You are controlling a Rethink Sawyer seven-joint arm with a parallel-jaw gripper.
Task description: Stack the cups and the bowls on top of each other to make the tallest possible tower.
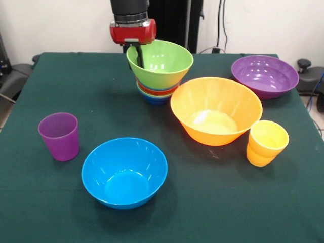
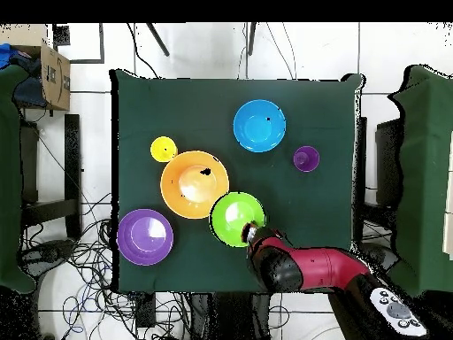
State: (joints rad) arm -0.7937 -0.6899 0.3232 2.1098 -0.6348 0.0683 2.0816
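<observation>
Here the jaws pinch the rim of the green bowl (image 1: 161, 62) topping the tower (image 1: 156, 91).

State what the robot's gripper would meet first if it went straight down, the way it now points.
The gripper points down at the rim of the large green plastic bowl topping the tower, so it would probably press onto that bowl first.

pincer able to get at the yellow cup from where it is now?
Probably yes. The pincer sits at the green bowl's rim on the tower; the yellow cup stands upright and apart beside the orange bowl, open from above. Arm reach is unconfirmed.
</observation>
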